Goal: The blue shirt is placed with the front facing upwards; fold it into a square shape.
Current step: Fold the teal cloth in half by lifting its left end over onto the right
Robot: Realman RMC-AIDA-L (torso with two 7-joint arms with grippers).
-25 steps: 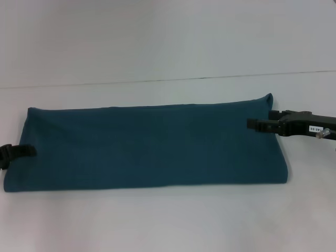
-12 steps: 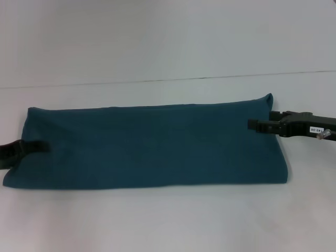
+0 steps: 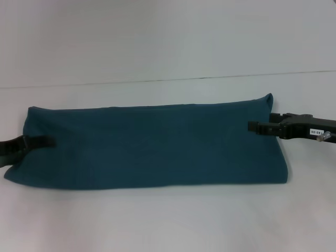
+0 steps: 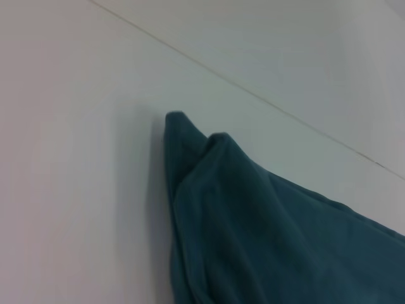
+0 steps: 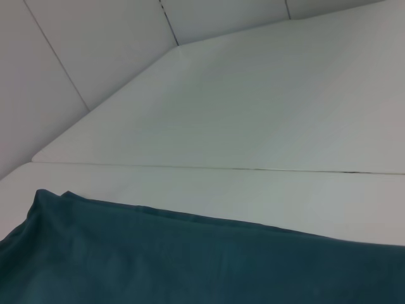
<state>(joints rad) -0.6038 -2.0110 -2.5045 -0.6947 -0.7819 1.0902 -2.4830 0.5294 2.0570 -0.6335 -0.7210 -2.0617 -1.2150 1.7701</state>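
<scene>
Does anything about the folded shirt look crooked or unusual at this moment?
Slightly. The dark teal-blue cotton shirt lies as a long band, with its far right corner poking up in a point. The left gripper and right gripper reach over its ends.

My left gripper (image 3: pixel 46 141) is cut off at the head view's edge, and I cannot tell how its jaws stand. Neither wrist view shows my own jaws. The blue shirt (image 3: pixel 152 144) hides its lettering, folded under.
</scene>
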